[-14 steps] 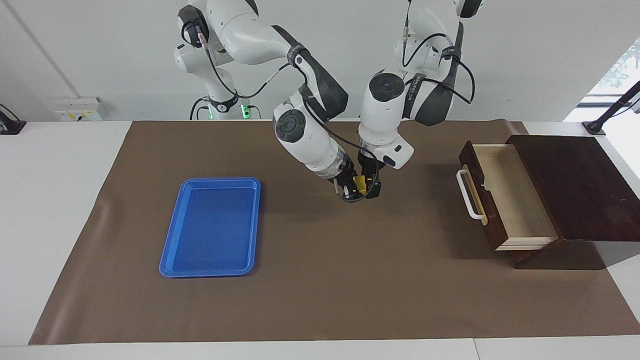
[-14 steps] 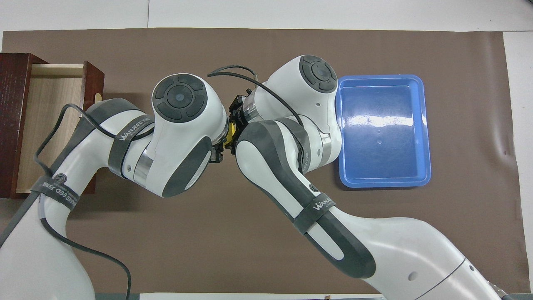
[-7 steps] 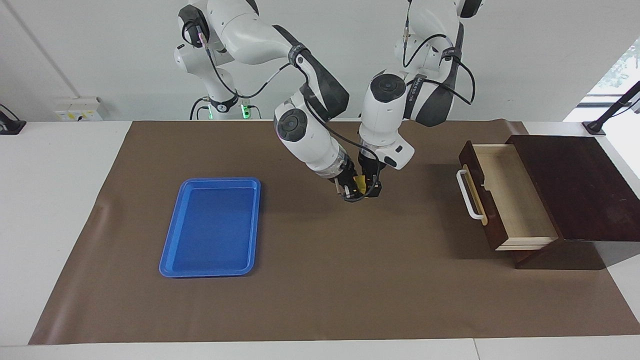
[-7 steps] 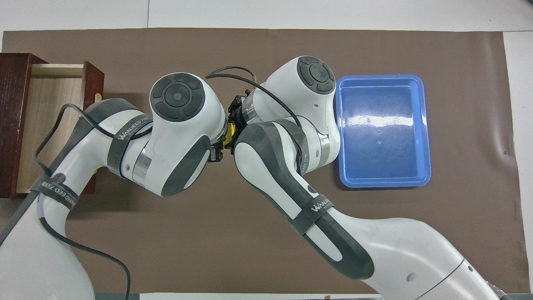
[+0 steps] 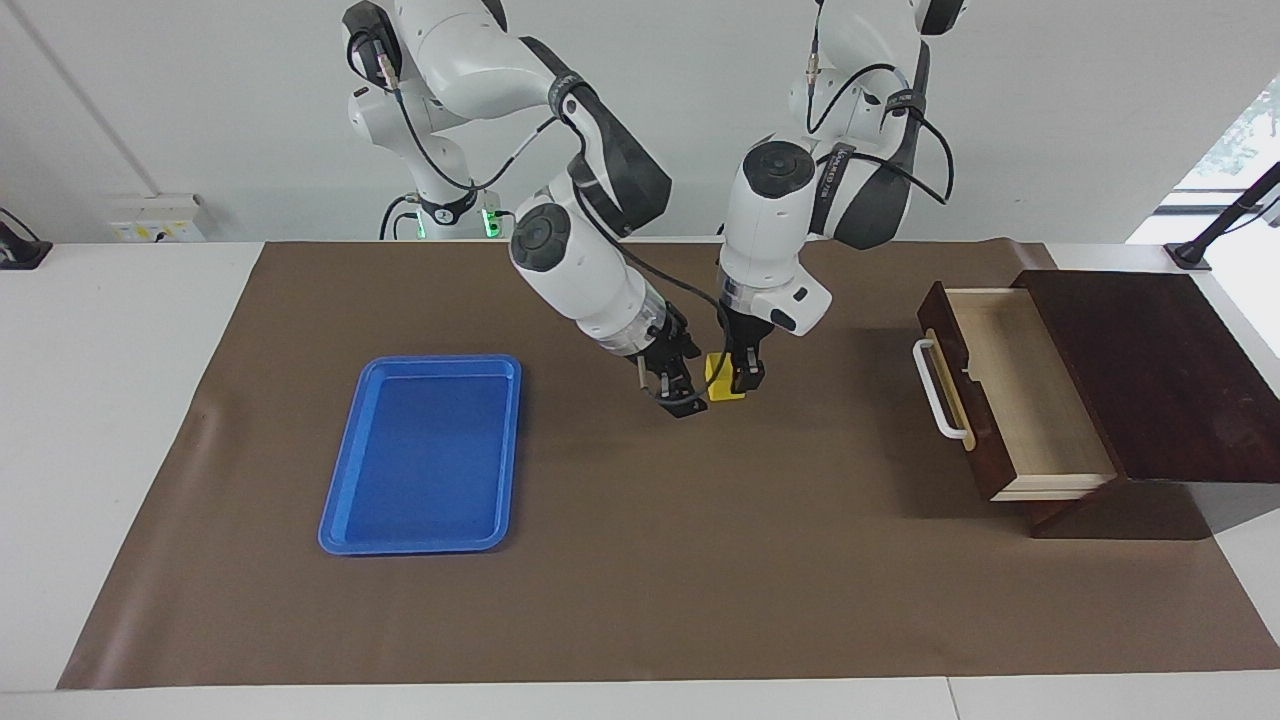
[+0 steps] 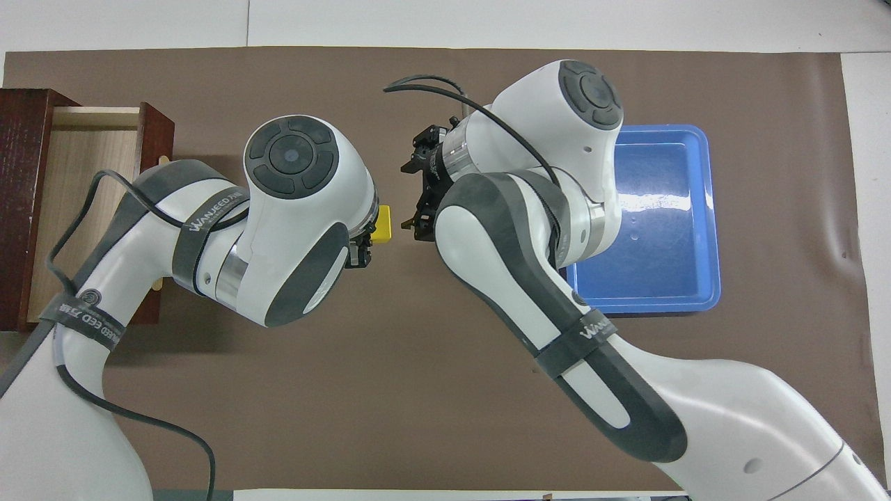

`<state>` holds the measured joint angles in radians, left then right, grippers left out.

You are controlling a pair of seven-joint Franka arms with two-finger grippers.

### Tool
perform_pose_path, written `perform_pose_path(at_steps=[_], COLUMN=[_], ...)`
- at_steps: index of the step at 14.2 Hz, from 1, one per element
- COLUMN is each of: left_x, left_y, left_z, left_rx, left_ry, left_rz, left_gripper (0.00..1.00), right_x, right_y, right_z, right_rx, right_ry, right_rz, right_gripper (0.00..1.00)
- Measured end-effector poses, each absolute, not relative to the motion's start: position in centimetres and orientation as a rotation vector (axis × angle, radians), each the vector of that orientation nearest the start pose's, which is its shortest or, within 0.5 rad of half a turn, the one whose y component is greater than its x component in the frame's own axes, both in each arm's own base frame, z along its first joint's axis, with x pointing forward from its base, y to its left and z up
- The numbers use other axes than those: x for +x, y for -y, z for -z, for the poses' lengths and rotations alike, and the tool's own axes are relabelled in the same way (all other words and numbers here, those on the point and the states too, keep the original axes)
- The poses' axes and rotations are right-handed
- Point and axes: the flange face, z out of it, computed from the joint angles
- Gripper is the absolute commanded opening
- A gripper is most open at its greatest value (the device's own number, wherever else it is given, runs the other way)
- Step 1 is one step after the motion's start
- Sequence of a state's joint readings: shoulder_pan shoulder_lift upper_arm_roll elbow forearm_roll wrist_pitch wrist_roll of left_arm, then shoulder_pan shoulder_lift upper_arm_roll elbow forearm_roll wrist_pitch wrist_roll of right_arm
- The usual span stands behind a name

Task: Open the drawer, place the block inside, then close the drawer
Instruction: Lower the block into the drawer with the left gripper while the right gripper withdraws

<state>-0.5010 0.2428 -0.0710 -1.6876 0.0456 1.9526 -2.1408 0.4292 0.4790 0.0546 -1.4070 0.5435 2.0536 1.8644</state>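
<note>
So the handoff is basically done: a second ago both grippers were bunched together around the block (image 5: pixel 724 379), and now the right gripper (image 5: pixel 676 392) has let go and backed off toward the tray's end of the table, fingers spread apart with nothing between them. The left gripper (image 5: pixel 743 376) has the yellow block pinched between its fingers, held up in the air above the brown mat (image 5: pixel 640 580), roughly mid-table, between the blue tray (image 5: pixel 340 500) and the drawer (image 5: pixel 1030 400). In the overhead view you can see the block (image 6: pixel 382 224) poking out from under the left arm's wrist, with a clear gap between it and the right gripper (image 6: pixel 411 224). The drawer is already pulled out, pale wood inside showing and nothing in it, white handle (image 5: pixel 932 390) facing the middle of the table. For you that means the opening step is sorted and the block is on the arm that sits at the drawer's end, so I'd guess the next bit is just swinging the left arm over the open drawer, dropping the block in, then pushing it shut. One thing to watch: the block sits partly out past the fingers, so the hold may be a bit off-centre. Take the carry easy so it doesn't twist loose.
</note>
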Motion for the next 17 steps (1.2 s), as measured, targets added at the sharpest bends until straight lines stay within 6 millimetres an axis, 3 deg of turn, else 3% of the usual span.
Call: perform_pose_path(at_steps=[2,4,7,10,15,17], left_x=[54.5,55.7,57.0,57.1,58.4,58.8], left_y=[32.4,29.1,21.2,12.2,-0.9,-4.2], left_z=[-46.9,-48.9,-53.9,-57.7,-58.1,-57.2], left_rx=[-2.237,-2.245,-2.282,-2.357,-2.423,-2.424], left_ry=[2.208,2.164,2.133,2.055,2.069,2.108], left_rz=[0.046,0.040,0.012,-0.035,-0.066,-0.043], left_gripper=[0.00,0.00,0.00,0.00,0.00,0.00], right_x=[63.2,63.7,64.3,63.4,61.3,60.4], right_y=[-32.1,-28.6,-21.4,-17.6,-13.4,-11.0], right_z=[-46.7,-47.9,-49.8,-51.9,-55.8,-57.8], right_rx=[-1.916,-1.997,-2.132,-2.370,-2.696,-2.836], right_ry=[-1.945,-1.878,-1.766,-1.631,-1.285,-1.083], right_rz=[-0.589,-0.598,-0.585,-0.454,-0.295,-0.225], right_gripper=[0.90,0.90,0.90,0.91,0.94,0.99])
